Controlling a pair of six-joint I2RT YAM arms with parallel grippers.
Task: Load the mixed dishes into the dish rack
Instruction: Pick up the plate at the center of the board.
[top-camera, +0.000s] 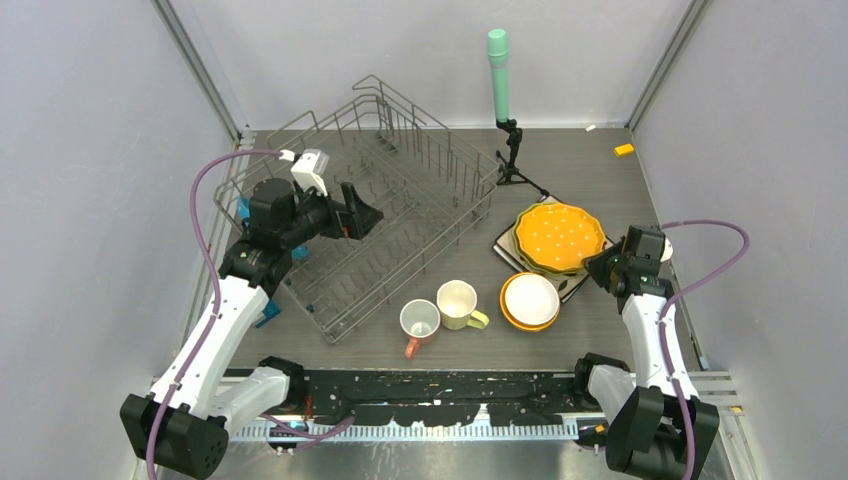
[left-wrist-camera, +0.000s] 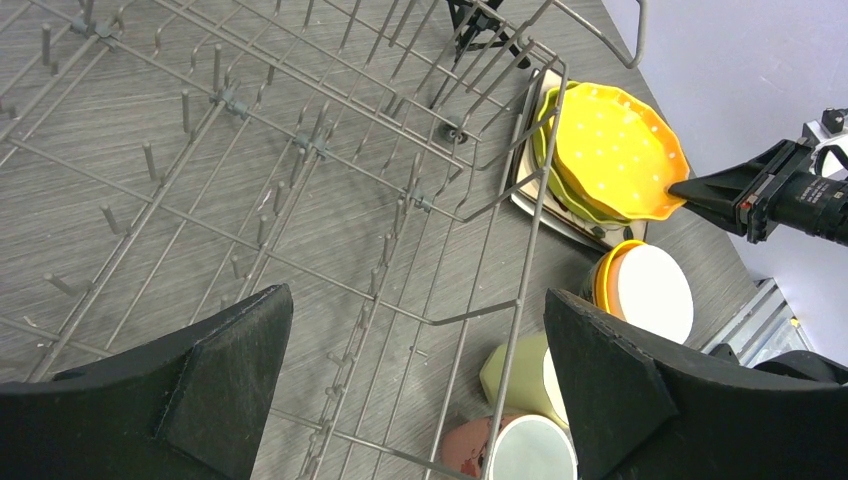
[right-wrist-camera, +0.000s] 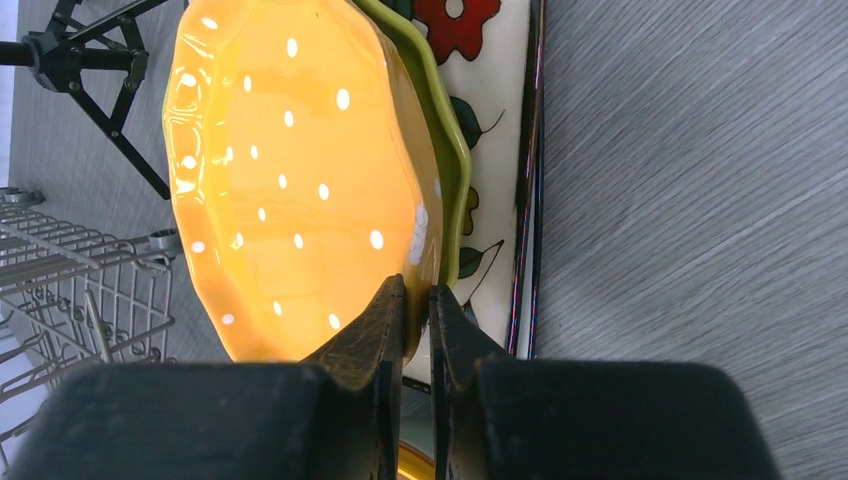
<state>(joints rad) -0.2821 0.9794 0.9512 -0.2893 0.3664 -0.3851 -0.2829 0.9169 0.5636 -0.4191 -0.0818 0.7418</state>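
Observation:
The grey wire dish rack (top-camera: 370, 205) stands at the back left and holds no dishes. My left gripper (top-camera: 362, 212) hangs open and empty over it (left-wrist-camera: 300, 200). An orange dotted plate (top-camera: 560, 236) tops a yellow-green plate (right-wrist-camera: 447, 150) and a white square plate (right-wrist-camera: 500, 120). My right gripper (top-camera: 597, 268) is shut on the orange plate's near right rim (right-wrist-camera: 300, 180), tipping it up. A pink mug (top-camera: 419, 322), a pale-yellow mug (top-camera: 459, 303) and a white bowl in an orange bowl (top-camera: 530, 300) stand in front of the rack. No blue plate shows.
A green-topped cylinder on a black tripod (top-camera: 500, 95) stands behind the plates, close to the rack's right corner. A small orange block (top-camera: 624, 150) lies at the back right. Walls close in both sides.

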